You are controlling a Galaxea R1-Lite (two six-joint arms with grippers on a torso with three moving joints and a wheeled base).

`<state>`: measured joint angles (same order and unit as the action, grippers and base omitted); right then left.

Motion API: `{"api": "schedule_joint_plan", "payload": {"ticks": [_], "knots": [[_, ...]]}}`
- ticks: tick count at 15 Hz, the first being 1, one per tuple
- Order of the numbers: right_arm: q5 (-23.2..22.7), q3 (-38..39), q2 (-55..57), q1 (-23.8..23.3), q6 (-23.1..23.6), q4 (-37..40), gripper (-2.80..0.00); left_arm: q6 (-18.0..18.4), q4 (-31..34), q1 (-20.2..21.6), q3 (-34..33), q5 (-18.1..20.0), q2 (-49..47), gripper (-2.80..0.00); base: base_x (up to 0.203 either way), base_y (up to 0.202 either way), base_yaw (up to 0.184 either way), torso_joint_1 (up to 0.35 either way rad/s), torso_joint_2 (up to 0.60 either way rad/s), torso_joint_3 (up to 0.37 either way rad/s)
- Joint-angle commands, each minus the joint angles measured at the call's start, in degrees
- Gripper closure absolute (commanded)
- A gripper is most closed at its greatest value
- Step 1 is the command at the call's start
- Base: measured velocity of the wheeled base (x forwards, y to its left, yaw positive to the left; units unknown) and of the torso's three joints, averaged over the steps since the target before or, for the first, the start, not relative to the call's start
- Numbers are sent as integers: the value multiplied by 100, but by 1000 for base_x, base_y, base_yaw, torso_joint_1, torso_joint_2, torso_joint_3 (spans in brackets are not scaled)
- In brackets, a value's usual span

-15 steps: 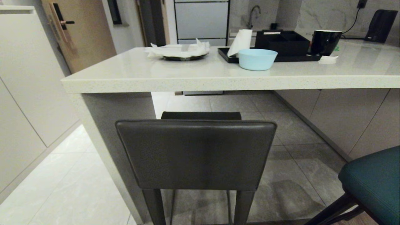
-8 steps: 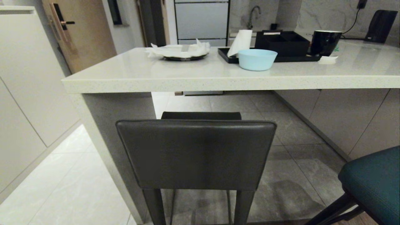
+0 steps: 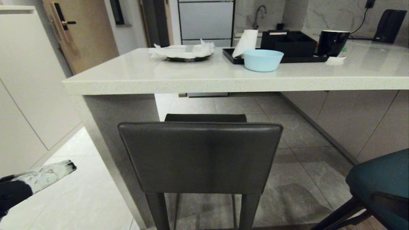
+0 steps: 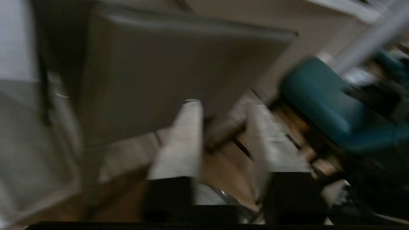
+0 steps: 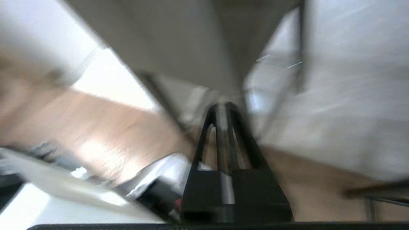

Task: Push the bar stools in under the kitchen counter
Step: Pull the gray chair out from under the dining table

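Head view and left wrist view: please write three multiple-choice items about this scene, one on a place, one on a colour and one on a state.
1. Where does the light blue bowl stand?
A. on the floor
B. on the kitchen counter, beside the black tray
C. on a chair seat

2. What colour is the stool at the right edge of the head view?
A. red
B. white
C. teal

3. How is the left gripper?
A. open and empty
B. shut on a cup
C. shut on a cloth

Key:
1. B, the bowl rests on the pale top.
2. C, its padded seat is teal.
3. A, the fingers stand apart with nothing between them.
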<state>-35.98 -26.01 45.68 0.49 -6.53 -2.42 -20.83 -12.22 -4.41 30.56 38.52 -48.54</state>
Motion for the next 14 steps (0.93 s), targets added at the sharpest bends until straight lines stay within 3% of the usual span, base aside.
{"api": "schedule_joint_plan", "payload": {"ticks": [1, 3, 4, 6, 9, 11, 14], "knots": [[-314, -7, 982, 18, -34, -376, -280, 88, -262, 414, -177, 564, -804, -280, 0, 0, 0, 0, 0, 0], [-775, 338, 1122, 25, -26, -817, -280, 879, -1144, 953, -930, 1331, -1191, -280, 0, 0, 0, 0, 0, 0], [-930, 657, 1305, 23, -3, -1389, -280, 1297, -1745, 1211, -1217, 1736, -1644, -280, 0, 0, 0, 0, 0, 0], [-1167, 1172, 1859, 26, 72, -2888, -280, 1756, -2980, 1626, -1544, 2395, -2656, -280, 0, 0, 0, 0, 0, 0], [-1901, 1463, 2974, 25, 104, -4552, -280, 2070, -4803, 1912, -1739, 3278, -3938, -280, 0, 0, 0, 0, 0, 0], [-2591, 1367, 3607, 118, 129, -5205, -280, 2226, -5849, 1960, -1763, 3604, -4670, -280, 0, 0, 0, 0, 0, 0], [-2819, 1084, 4488, 328, 494, -5778, -280, 2297, -7186, 1977, -1765, 4013, -5721, -280, 0, 0, 0, 0, 0, 0]]}}
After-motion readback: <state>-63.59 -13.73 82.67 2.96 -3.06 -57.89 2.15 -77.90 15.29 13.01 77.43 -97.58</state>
